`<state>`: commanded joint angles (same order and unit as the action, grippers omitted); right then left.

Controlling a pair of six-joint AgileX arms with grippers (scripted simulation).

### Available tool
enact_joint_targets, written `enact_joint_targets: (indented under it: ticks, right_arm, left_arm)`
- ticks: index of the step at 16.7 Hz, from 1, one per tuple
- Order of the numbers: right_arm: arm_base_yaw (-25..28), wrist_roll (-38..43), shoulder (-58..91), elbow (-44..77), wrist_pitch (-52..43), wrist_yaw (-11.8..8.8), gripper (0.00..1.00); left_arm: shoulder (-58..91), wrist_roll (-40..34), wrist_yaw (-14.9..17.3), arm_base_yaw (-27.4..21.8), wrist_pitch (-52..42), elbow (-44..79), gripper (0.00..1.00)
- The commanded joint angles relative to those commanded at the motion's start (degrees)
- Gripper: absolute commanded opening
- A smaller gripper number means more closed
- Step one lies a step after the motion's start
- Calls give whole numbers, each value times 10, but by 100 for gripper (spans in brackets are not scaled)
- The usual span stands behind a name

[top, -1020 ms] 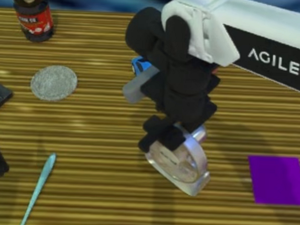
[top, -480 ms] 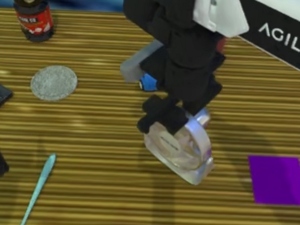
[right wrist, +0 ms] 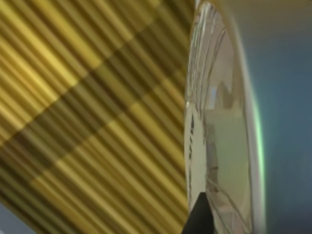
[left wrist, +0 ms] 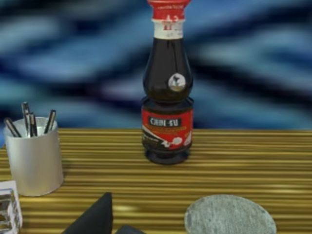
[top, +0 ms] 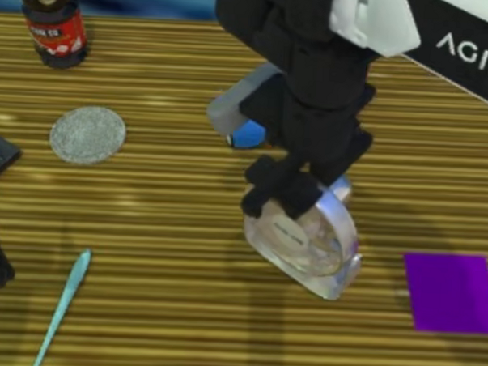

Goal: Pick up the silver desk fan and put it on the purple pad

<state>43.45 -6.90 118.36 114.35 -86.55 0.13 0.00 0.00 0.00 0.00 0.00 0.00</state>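
Our right gripper [top: 288, 197] grips the fan [top: 306, 246], mid-table, w/ the pad [top: 451, 292] well apart; placing not yet done.

We see the silver desk fan [top: 310, 247] at lower centre of the top view: a thick, shiny ring housing around a pale grille face, tilted on edge, with a stubby knob at its upper right. Its upper rim is hidden beneath a black gripper. The purple pad [top: 451, 292], a flat plain square, lies well apart at the lower right edge.
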Motion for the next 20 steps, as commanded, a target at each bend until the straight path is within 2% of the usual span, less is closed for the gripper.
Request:
enact_joint_targets:
  ticks: [4,11,14,17,20]
  right_arm:
    - [-48,-126,-55,-73,12,0,0]
    - [-168,-451,-204,-254,55,-1,0]
    - [-213,-564,-261,-327,71,-1,0]
    - [-242,-625,-298,-375,82,-1,0]
    - [-248,-636,-305,-384,84,-1,0]
  left_arm:
    - [0,0,0,0,0,0,100]
    - [0,0,0,0,0,0,100]
    - [0,0,0,0,0,0,100]
    - [0,0,0,0,0,0,100]
    - [0,0,0,0,0,0,100]
